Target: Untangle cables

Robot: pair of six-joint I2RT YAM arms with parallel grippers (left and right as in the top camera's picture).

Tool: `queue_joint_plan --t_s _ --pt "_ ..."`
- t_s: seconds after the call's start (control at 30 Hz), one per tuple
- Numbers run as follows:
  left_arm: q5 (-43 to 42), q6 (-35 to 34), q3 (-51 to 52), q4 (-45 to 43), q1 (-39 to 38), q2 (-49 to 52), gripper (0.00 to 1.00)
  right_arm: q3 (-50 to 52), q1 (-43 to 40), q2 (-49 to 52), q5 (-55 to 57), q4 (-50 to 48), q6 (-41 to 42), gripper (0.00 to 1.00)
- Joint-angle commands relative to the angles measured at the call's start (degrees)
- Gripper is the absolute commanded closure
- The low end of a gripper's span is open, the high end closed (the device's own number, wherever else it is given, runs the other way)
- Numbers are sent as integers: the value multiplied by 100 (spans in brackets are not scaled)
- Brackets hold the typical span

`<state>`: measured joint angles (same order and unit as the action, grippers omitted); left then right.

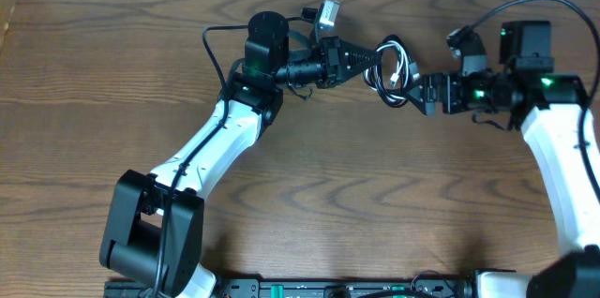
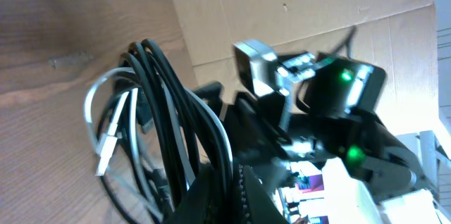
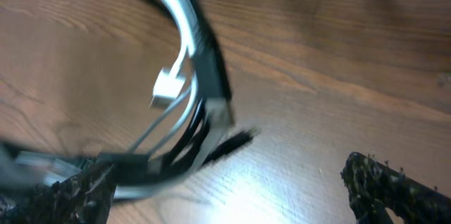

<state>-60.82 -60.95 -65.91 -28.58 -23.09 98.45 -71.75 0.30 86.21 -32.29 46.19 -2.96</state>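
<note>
A bundle of thin black and white cables (image 1: 394, 71) hangs in loops well above the wooden table (image 1: 309, 176) at the back centre. My left gripper (image 1: 375, 57) reaches in from the left and is shut on the black strands of the cables (image 2: 169, 104), which hang down from the closed left gripper (image 2: 227, 171). My right gripper (image 1: 405, 92) comes from the right and stands wide open at the bundle's lower right side. In the right wrist view the cables (image 3: 201, 55) curve past the left finger (image 3: 77, 196), and a white plug (image 3: 168, 86) dangles inside the loop.
A pale wall and a cardboard panel (image 2: 317, 5) border the table's far edge. The right arm's camera and body (image 2: 338, 90) sit to the right of the bundle. Thicker black cords (image 1: 211, 45) run along both arms.
</note>
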Motion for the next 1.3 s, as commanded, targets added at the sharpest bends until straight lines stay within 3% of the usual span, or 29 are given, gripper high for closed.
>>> queue_joint_plan --t_s 0.0,0.47,0.77,0.9,0.93,1.03,1.27 --pt "-179 -90 -22 -72 -11 -192 93 33 133 251 -92 -214 402 1" --pt "-306 -291 -22 -81 -13 -192 93 31 302 393 -81 -1353 826 1" --pt "-492 -1193 -22 -1185 -13 -192 92 31 612 590 -20 -1910 916 1" --pt "-546 -1248 -22 -1429 -13 -192 93 31 752 647 79 -2083 931 1" --pt "-568 -1246 -22 -1427 -13 -192 92 31 776 651 160 -2096 938 12" --pt "-584 -1213 -22 -1419 -11 -192 92 31 859 651 348 -2083 940 99" --pt "-575 -597 -22 -1316 -11 -192 92 31 859 651 699 -1829 935 99"
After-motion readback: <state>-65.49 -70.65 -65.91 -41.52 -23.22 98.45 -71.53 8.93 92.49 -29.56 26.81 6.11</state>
